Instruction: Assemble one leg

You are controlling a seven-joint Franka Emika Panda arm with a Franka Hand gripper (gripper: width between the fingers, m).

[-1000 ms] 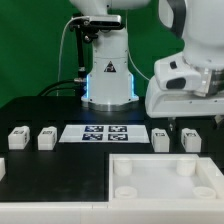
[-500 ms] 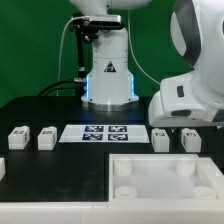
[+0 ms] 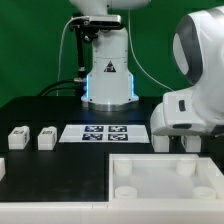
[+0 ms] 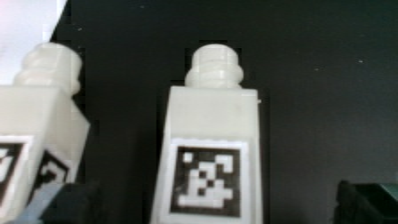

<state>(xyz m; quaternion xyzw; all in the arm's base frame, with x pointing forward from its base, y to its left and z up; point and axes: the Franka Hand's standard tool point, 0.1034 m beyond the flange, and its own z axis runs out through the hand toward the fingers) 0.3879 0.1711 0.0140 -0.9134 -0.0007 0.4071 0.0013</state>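
Gripper: the gripper (image 4: 217,205) is released. Its two dark fingertips (image 4: 68,205) sit one on each side of the leg, with black table showing in both gaps, so they grasp nothing.
Leg: the leg (image 4: 221,140) lies flat on the table (image 3: 40,110), directly under the gripper and between its fingertips. Its knobbed end points away from the wrist and its square marker faces up.
Neighbouring leg: the neighbouring leg (image 4: 43,115) lies just beside the gripper, outside one fingertip. It is parallel to the leg and apart from it.
Tray: the white tray (image 3: 150,158) lies near the gripper, towards the exterior camera. Inside it only its own round sockets show.
Other legs: two more legs (image 3: 17,137) lie well away from the gripper, beyond the marker board (image 3: 105,132).
Hidden: in the exterior view the white arm housing (image 3: 190,110) covers the gripper and the top of the leg (image 3: 191,141) beneath it.
Cut off: the wrist view crops the near ends of both legs and most of each fingertip. The exterior view crops the tray at its lower and right edges.
Hard to make out: the marker patterns are blurred.
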